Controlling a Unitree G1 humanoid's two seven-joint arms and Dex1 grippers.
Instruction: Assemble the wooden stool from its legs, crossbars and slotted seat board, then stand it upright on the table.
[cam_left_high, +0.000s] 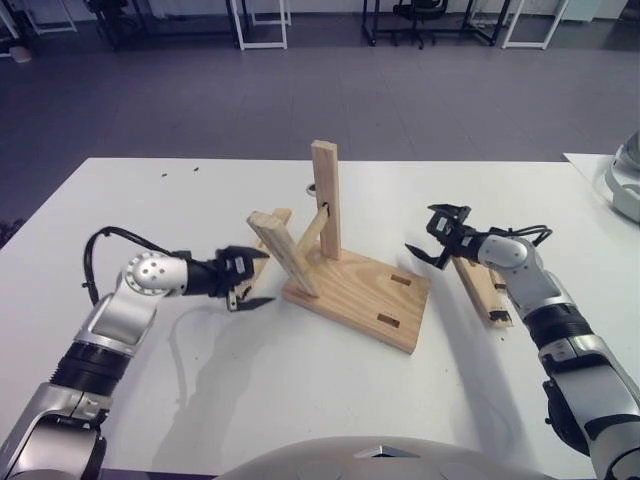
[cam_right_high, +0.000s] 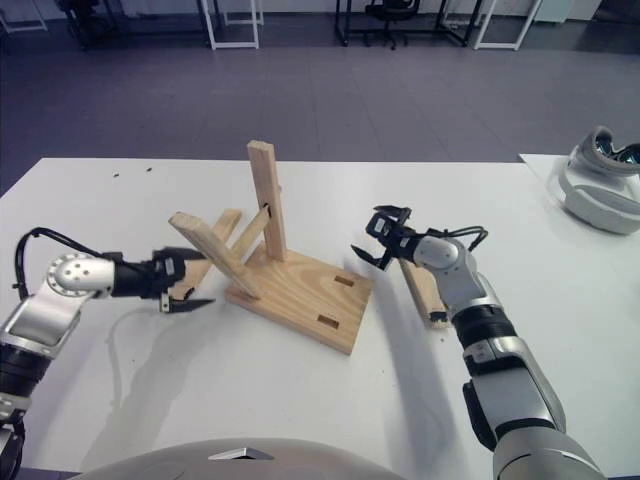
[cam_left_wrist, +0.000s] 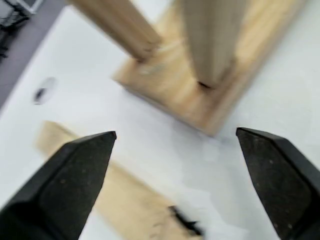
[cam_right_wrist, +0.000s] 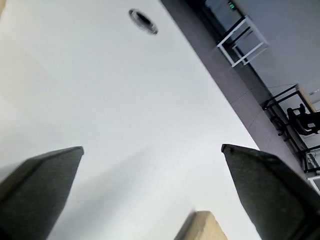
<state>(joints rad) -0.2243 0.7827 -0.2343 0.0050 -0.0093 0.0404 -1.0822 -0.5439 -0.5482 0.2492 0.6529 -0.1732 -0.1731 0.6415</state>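
The seat board (cam_left_high: 355, 295) lies flat on the bench (cam_left_high: 200, 400). One leg (cam_left_high: 326, 195) is stood upright at its far edge and a second leg (cam_left_high: 285, 250) is leaned at its left. Two slots (cam_left_high: 400, 279) remain unfilled, and a loose leg (cam_left_high: 478, 288) lies to its right. The left tool (cam_left_high: 262, 277) and right tool (cam_left_high: 430, 232) are held open and empty on either side of the board.
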